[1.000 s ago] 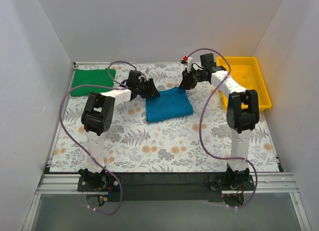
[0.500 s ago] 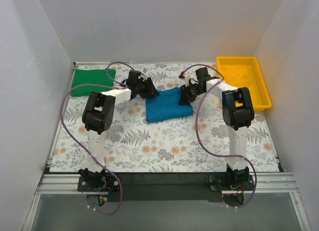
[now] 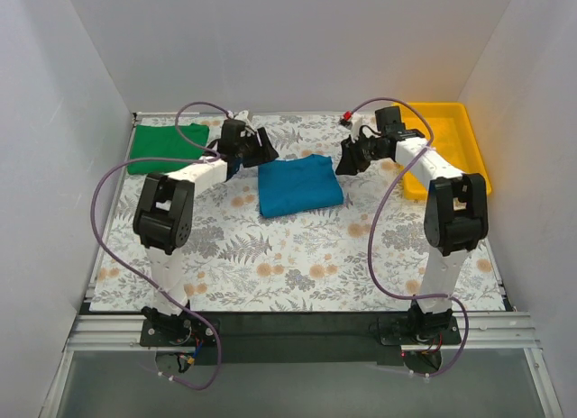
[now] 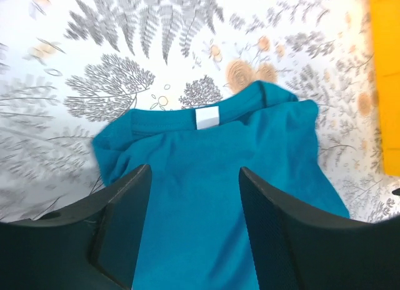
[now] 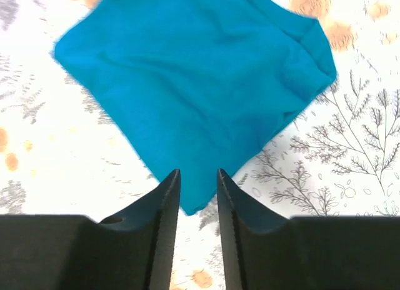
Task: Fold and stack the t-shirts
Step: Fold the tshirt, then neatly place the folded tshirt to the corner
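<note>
Mid-table on the fern-print table [image 3: 270,256]: teal-blue t-shirt [image 3: 300,186] folded to a rough square, collar tag up at its far edge. Bright green t-shirt [image 3: 167,148] lies folded in the far-left corner, well apart. Left gripper [image 4: 194,190] hovers over the collar side, fingers wide apart, empty. Right gripper [image 5: 199,180] is at the shirt's right corner, fingers almost together with a slit between, empty. Stacking looks like what's left: pinch all layers at both far corners and lift level, arms in step, or the fold opens. Left arm [image 3: 194,172] sits between the two shirts, so carry over it. Yellow tray [image 3: 451,143] far right, off the path
</note>
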`<state>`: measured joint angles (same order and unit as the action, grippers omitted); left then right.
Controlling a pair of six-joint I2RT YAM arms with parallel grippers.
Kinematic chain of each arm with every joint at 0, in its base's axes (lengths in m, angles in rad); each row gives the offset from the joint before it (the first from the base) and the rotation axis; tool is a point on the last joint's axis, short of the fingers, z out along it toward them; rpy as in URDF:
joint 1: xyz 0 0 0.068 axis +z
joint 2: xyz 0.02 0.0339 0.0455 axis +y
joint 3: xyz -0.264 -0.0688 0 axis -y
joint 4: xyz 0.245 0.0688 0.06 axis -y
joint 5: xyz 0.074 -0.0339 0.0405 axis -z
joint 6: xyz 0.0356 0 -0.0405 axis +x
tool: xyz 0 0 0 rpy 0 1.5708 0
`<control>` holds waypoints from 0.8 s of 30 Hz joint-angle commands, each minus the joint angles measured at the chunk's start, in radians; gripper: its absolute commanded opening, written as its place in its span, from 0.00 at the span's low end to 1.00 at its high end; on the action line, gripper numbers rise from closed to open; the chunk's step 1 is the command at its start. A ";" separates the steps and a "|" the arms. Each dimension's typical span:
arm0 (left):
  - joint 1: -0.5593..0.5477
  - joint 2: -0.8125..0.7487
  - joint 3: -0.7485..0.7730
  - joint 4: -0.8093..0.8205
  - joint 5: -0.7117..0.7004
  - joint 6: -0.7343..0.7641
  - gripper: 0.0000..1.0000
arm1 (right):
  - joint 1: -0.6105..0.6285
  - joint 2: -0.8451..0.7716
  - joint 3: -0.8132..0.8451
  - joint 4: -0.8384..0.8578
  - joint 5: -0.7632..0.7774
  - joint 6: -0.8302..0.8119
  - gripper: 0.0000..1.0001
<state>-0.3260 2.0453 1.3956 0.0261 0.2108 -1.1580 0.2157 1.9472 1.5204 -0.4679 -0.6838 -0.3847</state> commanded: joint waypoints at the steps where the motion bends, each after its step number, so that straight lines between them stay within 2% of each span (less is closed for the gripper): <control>1: 0.008 -0.235 -0.072 0.034 -0.083 0.076 0.58 | -0.006 -0.083 -0.055 -0.014 -0.107 -0.042 0.38; 4: 0.010 -0.331 -0.176 -0.014 -0.071 0.055 0.62 | -0.006 -0.106 -0.110 -0.012 -0.134 -0.030 0.49; 7: 0.015 -0.396 -0.278 -0.092 -0.042 -0.009 0.63 | -0.006 -0.142 -0.181 0.037 -0.079 0.024 0.56; 8: 0.019 -0.408 -0.306 -0.098 -0.009 -0.035 0.64 | -0.007 -0.155 -0.202 0.055 -0.054 0.033 0.65; 10: 0.022 -0.444 -0.364 -0.095 0.027 -0.087 0.65 | -0.009 -0.206 -0.279 0.119 -0.037 0.036 0.76; 12: 0.027 -0.456 -0.424 -0.087 0.074 -0.115 0.71 | -0.015 -0.261 -0.350 0.176 -0.039 0.040 0.89; 14: 0.030 -0.450 -0.446 -0.087 0.097 -0.120 0.74 | -0.018 -0.292 -0.379 0.195 -0.048 0.033 0.94; 17: 0.033 -0.407 -0.448 -0.095 0.137 -0.132 0.75 | -0.032 -0.323 -0.407 0.210 -0.092 0.032 0.94; 24: 0.035 -0.245 -0.335 -0.149 0.164 -0.146 0.77 | -0.084 -0.330 -0.431 0.224 -0.166 0.044 0.93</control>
<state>-0.2977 1.7489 0.9733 -0.0879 0.3496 -1.2907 0.1555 1.6367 1.1103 -0.2794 -0.7925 -0.3542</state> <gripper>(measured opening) 0.763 0.936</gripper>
